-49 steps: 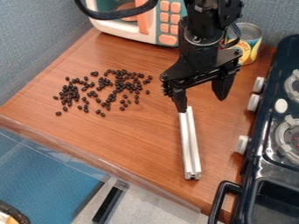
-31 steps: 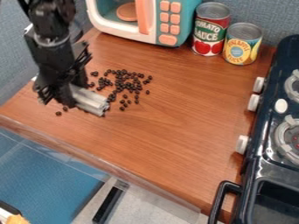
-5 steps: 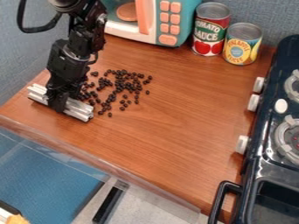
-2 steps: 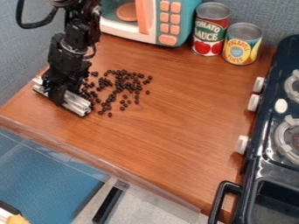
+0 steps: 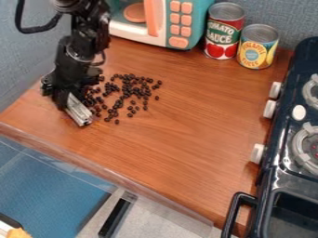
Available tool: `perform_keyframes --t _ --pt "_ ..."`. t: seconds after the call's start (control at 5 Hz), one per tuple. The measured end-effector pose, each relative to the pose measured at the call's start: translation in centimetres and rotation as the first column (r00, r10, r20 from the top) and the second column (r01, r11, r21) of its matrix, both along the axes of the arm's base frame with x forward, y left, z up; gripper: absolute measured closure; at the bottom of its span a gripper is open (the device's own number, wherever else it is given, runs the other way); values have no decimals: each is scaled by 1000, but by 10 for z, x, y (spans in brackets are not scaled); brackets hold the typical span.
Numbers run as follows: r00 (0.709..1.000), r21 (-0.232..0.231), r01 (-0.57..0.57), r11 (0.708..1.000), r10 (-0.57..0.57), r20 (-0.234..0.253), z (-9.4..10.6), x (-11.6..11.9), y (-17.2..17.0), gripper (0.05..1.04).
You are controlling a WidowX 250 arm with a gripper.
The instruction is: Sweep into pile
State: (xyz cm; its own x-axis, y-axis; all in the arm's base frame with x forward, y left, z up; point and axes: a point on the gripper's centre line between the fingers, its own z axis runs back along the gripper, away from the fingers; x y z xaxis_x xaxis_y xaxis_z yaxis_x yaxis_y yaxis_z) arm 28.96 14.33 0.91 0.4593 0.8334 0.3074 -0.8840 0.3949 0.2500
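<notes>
My black gripper (image 5: 62, 100) is low over the left side of the wooden counter, shut on a silver metal bar (image 5: 79, 112). The bar's near end points toward the front edge; its far part is hidden behind the gripper. Just right of the bar lie the small dark beans (image 5: 129, 88), loosely scattered, with a denser patch toward the upper right and several strays at the lower side. The arm hides part of the counter behind it.
Behind the beans stands a toy microwave (image 5: 178, 23), with a red can (image 5: 223, 31) and a yellow can (image 5: 257, 47) beside it. A dark toy stove (image 5: 292, 139) borders the right side. The counter's front edge (image 5: 105, 172) runs diagonally below.
The bar has turned to point more toward the front edge, and the gripper has turned with it. Since the earliest frame, both have moved left, and the leftmost beans have been pushed right.
</notes>
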Motion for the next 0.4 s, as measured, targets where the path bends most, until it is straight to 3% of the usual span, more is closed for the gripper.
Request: perform_keyframes --t 0.2,0.4 --pt "989 3 143 990 -143 32 0 -2 -8 698" --pt "974 -33 228 973 -227 20 0 -7 -17 698"
